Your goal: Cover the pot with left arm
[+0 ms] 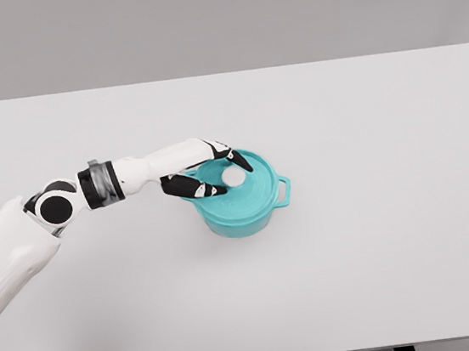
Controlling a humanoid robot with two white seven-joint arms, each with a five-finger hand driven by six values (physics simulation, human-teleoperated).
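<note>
A teal pot [238,218] stands on the white worktop [382,260], at about the middle of it from left to right. The teal lid [249,192] sits on top of the pot and covers its opening; it looks level, and its rim follows the rim of the pot. One small loop handle of the pot [283,191] points to the right. In the middle of the lid there is a round white knob [234,177].

The left arm [132,175] comes in from the lower left and reaches across to the pot. The left robot hand [208,170] is over the left part of the lid, with its black-tipped fingers [237,158] curved around the knob from above and from below. Whether the fingertips press on the knob or only stand just beside it, I cannot tell from this view.
</note>
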